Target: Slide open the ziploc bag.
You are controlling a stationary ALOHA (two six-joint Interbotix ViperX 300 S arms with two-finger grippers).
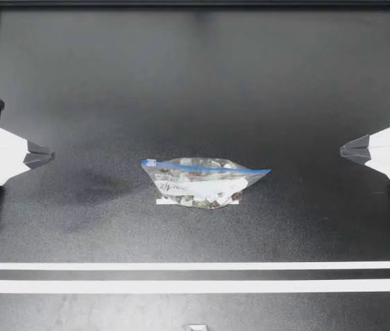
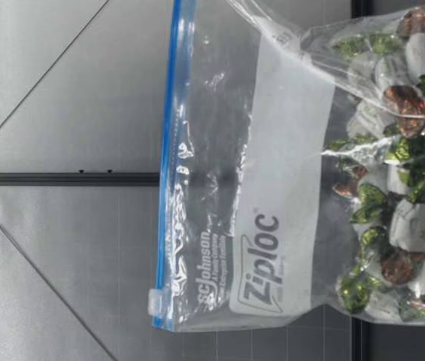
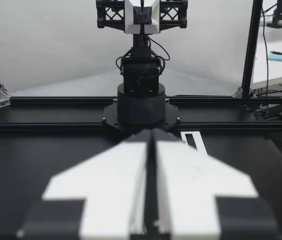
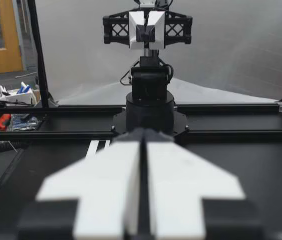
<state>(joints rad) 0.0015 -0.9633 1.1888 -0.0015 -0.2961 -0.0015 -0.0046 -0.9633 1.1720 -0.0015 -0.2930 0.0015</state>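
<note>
The ziploc bag [image 1: 201, 181] lies mid-table, its slider [image 1: 150, 163] at the nine o'clock end. The left gripper [image 1: 47, 156] and right gripper [image 1: 345, 149] are each pressed together.

1. My left gripper [image 1: 45, 156] is drawn back at the far left and points inward. Its fingers are pressed together with nothing between them.
2. My right gripper [image 1: 345, 149] is at the far right, also pointing inward, with its fingers closed and empty.
3. The two grippers face each other, well apart.
</note>
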